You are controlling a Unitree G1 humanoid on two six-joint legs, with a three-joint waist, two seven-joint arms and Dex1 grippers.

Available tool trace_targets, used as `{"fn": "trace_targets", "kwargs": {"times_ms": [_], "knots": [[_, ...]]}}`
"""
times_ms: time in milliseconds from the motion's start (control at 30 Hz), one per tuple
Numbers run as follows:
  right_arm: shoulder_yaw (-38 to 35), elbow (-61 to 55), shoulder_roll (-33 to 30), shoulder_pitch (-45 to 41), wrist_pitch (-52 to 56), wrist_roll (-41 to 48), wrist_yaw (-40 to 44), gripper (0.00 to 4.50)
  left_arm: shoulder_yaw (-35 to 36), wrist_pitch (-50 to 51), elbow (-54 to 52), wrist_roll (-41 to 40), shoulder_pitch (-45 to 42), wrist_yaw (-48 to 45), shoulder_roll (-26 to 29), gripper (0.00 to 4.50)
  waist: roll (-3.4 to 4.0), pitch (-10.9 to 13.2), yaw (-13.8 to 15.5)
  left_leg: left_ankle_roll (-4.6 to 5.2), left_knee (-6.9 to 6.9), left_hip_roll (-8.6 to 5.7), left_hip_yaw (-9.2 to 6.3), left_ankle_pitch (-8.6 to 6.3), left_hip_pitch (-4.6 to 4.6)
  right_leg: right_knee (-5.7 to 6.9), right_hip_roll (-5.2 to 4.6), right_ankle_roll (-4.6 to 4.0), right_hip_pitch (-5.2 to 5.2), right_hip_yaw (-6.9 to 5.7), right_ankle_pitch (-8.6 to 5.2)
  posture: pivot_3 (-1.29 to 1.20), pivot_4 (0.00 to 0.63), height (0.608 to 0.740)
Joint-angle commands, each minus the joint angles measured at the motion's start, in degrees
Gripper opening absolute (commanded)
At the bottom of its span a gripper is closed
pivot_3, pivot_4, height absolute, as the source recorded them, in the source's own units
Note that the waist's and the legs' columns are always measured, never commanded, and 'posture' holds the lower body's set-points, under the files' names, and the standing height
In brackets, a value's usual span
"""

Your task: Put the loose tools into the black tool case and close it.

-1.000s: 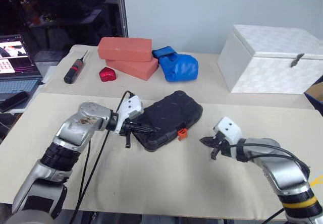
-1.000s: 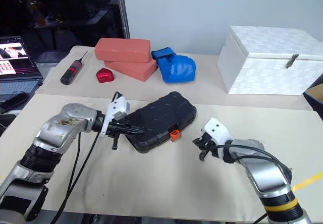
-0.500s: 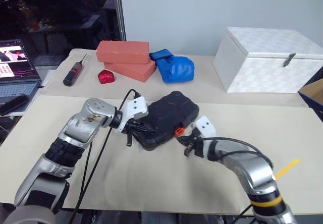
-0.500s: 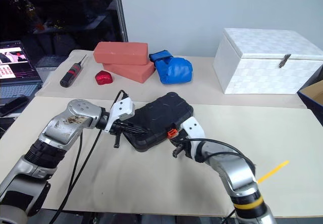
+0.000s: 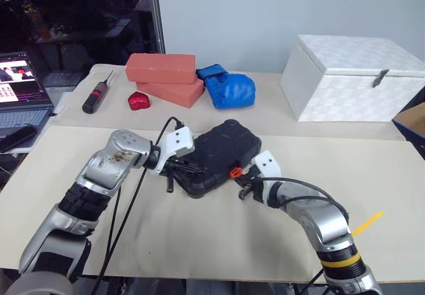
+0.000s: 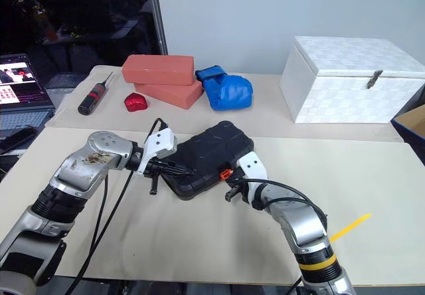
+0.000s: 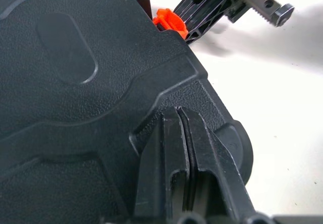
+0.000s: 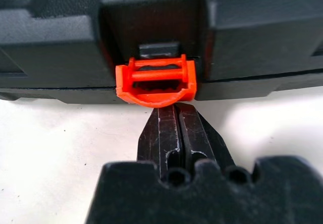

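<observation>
The black tool case (image 5: 222,152) lies closed and flat in the middle of the table, with its small orange latch (image 5: 235,172) on the near right edge. My left gripper (image 5: 195,170) is shut, and its tips rest on the lid at the case's near left corner (image 7: 177,114). My right gripper (image 8: 176,112) is also shut and holds nothing. Its tips sit right below the latch (image 8: 155,80), touching it or nearly so. The right gripper (image 7: 229,2) also appears beside the latch in the left wrist view. The loose tools are out of view.
At the back left lie a black-and-red screwdriver (image 5: 96,94), a small red object (image 5: 139,100), two stacked red bricks (image 5: 163,69) and a blue bundle (image 5: 231,88). A white box (image 5: 352,76) stands at the back right. A laptop (image 5: 20,92) sits beyond the table's left edge.
My right gripper has moved left across the table up to the case's orange latch, still shut. The left gripper has stayed on the case's corner.
</observation>
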Motion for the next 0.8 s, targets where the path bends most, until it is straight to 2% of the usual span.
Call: {"fn": "trace_targets", "kwargs": {"times_ms": [33,300,800], "knots": [[-3.24,-6.81,0.50,-2.31,1.66,2.37,-0.88,0.00,-2.95,2.02,0.23,2.05,2.05,1.03,-0.61,0.07,0.00,0.00,-0.10,0.00,0.00,0.00,0.00,0.00,0.01,0.00,0.00,0.00,0.00,0.00,0.00,0.00,0.150,0.736],[-3.43,-9.15,1.09,-4.30,7.19,4.46,-1.46,0.00,-3.39,2.15,-0.39,2.15,3.08,1.73,-1.36,0.07,0.01,0.00,-0.20,0.00,0.00,0.00,0.00,0.00,0.07,0.09,0.00,-0.18,-0.01,0.01,-0.10,0.00,0.150,0.736],[-2.95,-9.56,3.39,-9.51,10.17,6.32,-2.08,0.00,-3.76,1.73,-0.48,2.42,5.21,2.63,-1.88,0.07,0.03,-0.02,-0.84,0.00,0.00,0.00,0.01,0.00,0.19,0.28,0.01,-0.36,-0.01,0.05,-0.21,0.00,0.150,0.736]]}}
